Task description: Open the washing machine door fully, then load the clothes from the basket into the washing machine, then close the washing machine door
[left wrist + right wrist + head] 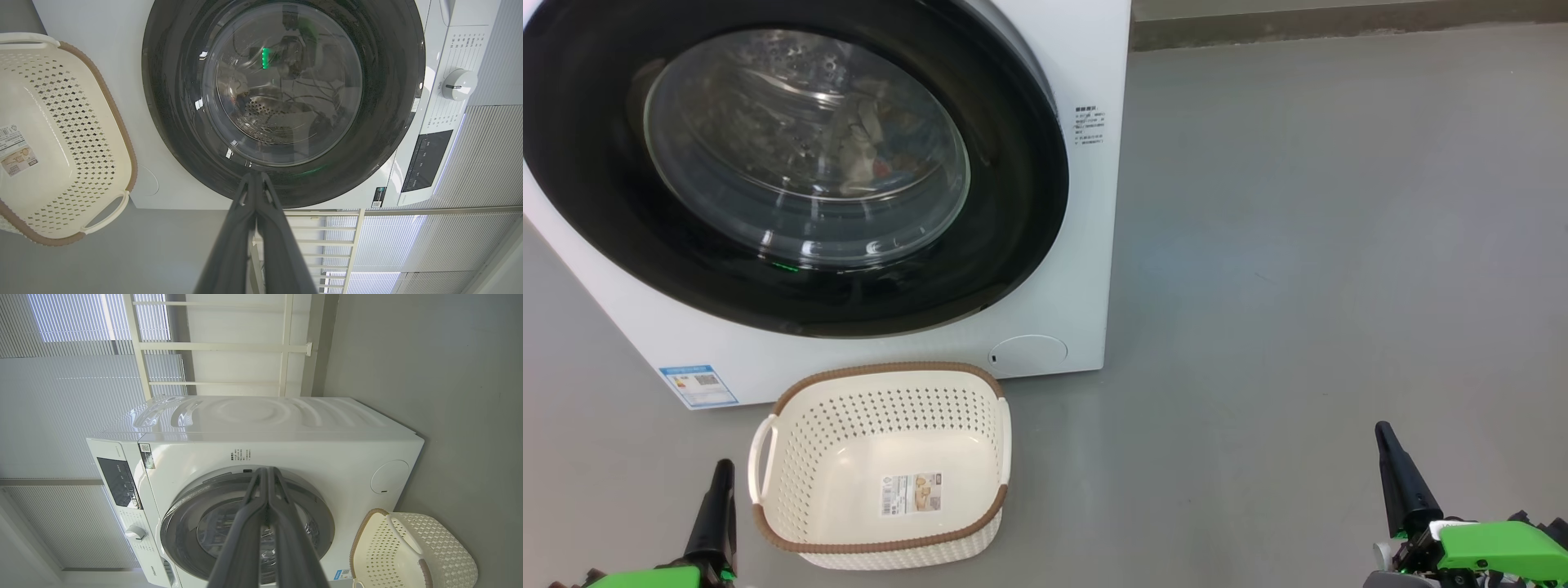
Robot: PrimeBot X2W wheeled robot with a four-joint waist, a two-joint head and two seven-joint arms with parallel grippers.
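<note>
Head view: basket stands before shut washing machine door.

Door closed, clothes inside; basket before washing machine.

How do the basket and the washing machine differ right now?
The basket is empty; the washing machine holds clothes, seen through the glass. The basket is open-topped; the washing machine door is shut. The basket is cream with a brown rim; the door's rim is glossy black. Both stand on the grey floor.
</note>
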